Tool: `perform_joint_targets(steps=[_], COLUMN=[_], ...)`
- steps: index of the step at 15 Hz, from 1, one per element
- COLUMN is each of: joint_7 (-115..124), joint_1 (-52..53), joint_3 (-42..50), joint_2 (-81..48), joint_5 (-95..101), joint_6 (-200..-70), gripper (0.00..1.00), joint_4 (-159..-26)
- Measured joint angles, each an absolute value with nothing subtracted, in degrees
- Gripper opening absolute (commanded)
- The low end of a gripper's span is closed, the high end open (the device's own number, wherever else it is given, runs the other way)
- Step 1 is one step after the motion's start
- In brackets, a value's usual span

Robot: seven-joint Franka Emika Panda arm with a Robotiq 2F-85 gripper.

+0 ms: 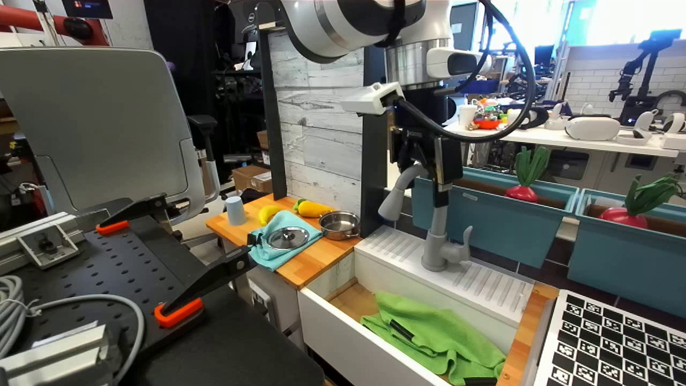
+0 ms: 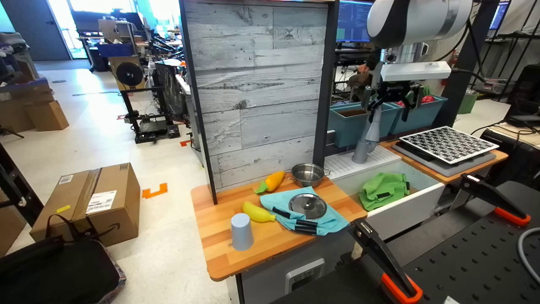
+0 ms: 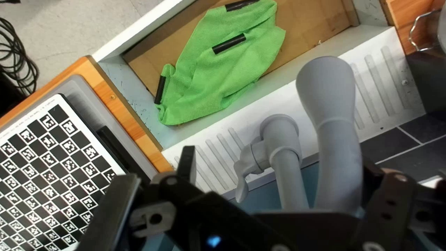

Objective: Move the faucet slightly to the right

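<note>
The faucet is a tall matte grey tap on a white ridged ledge behind the sink. It shows in both exterior views [image 1: 437,244] [image 2: 373,128] and in the wrist view [image 3: 327,115]. Its spout end hangs down, and a small lever curves up from its base. My gripper [image 1: 423,177] is at the top of the faucet. It also shows in an exterior view [image 2: 388,115]. In the wrist view the gripper [image 3: 279,161] is open, with the stem and spout between its wide-apart fingers. The spout is close beside one finger; I cannot tell if they touch. The spout's arch is hidden behind the gripper.
The sink [image 1: 343,332] below holds a green cloth [image 1: 429,327]. Blue-green planters [image 1: 493,230] with red radishes stand right behind the faucet. A patterned board [image 1: 611,343] lies beside the sink. A metal pot [image 1: 340,225] and a wood-look panel [image 1: 321,118] stand on the opposite side.
</note>
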State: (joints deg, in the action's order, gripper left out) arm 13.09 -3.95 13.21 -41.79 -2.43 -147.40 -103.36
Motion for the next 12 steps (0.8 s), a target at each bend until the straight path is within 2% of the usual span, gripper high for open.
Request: perform_joint_targets(steps=[7,12], joint_7=[8.7,3.6], joint_1=[-3.5,-3.9], joint_3=[12.9,12.6], joint_2=[-37.3,-29.2], joint_5=[0.0,0.8], joint_6=[-157.6,-157.8], gripper=[1.00,1.00], joint_4=[-111.7,-120.4])
